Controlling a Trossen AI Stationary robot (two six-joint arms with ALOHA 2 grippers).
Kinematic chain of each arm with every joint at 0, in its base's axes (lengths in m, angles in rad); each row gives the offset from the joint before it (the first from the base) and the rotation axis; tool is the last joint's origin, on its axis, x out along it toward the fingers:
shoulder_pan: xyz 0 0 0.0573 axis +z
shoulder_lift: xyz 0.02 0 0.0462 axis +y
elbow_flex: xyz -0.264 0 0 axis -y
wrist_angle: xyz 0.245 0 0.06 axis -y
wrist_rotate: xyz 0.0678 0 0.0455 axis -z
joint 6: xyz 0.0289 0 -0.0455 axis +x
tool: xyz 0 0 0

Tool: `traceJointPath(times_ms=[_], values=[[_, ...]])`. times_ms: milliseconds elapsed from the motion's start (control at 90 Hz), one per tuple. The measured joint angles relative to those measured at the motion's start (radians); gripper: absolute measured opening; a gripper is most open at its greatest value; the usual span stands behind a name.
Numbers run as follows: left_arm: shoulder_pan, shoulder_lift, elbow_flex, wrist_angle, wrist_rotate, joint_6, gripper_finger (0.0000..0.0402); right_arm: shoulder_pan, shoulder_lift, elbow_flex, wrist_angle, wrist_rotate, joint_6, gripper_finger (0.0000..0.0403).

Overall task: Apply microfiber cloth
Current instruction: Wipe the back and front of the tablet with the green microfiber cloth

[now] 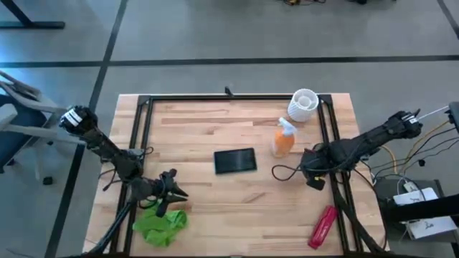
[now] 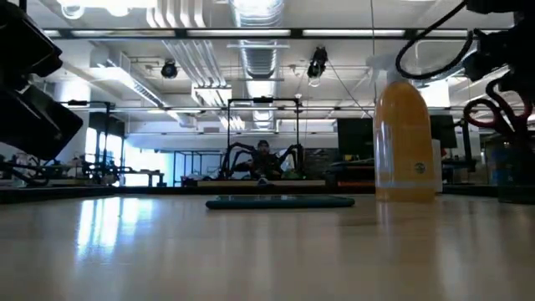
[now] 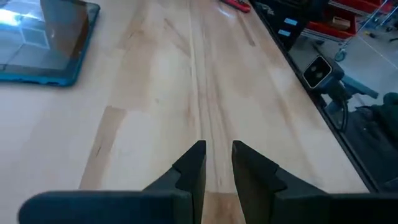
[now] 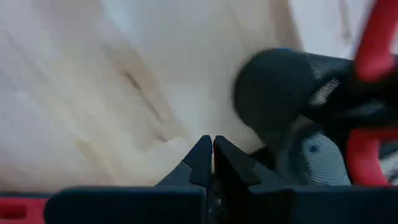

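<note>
At the near edge of the tabletop, toward its left corner, lies the microfiber cloth, a bright lime-green rag crumpled into a loose heap with folds and one flap turned up. Just beyond it hovers the left hand, its two dark fingers parted by a narrow gap and holding nothing; bare wood shows between them in the left wrist view. Nothing lies between that hand and the cloth.

Near the right corner, a red flat tool rests at a slant beside the black frame rail.

Farther in, at the middle of the tabletop, a dark flat rectangular device lies face up; from the left wrist view it shows a teal-edged case. To its right stands an orange spray bottle with a white nozzle, upright, well apart from the cloth. A black cable loops in the air above the wood beside the right hand, which sits at the right rail with its fingertips pressed together on nothing.

At the far right corner sits a white ribbed cup-like container; what it holds cannot be made out.
</note>
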Motion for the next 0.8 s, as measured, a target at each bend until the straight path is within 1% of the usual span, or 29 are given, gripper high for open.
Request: traceJointPath(times_ms=[89, 233, 311, 389, 567, 689, 800], values=[[0.002, 0.000, 0.000, 0.001, -0.001, 0.003, 0.0059, -0.041, 0.005, 0.000, -0.015, 0.054, -0.035, 0.0000], [0.008, 0.000, 0.000, 0.001, 0.000, 0.003, 0.0059, -0.133, 0.007, 0.000, -0.011, 0.101, -0.127, 0.0000], [0.009, 0.000, 0.000, 0.001, 0.021, 0.003, 0.0059, -0.188, 0.008, 0.000, -0.008, 0.147, -0.168, 0.0000], [0.008, 0.000, 0.000, 0.002, 0.042, 0.003, 0.0059, -0.247, 0.008, 0.000, -0.002, 0.174, -0.226, 0.0000], [0.011, 0.000, 0.000, 0.004, 0.042, 0.004, 0.0059, -0.384, 0.008, 0.000, 0.048, 0.273, -0.372, 0.0000], [0.013, 0.000, 0.000, 0.004, 0.042, 0.004, 0.0059, -0.465, 0.006, 0.000, 0.071, 0.281, -0.443, 0.0000], [0.013, 0.000, 0.000, 0.008, 0.024, 0.005, 0.0059, -0.477, -0.007, 0.008, 0.065, 0.277, -0.437, 0.0000]])
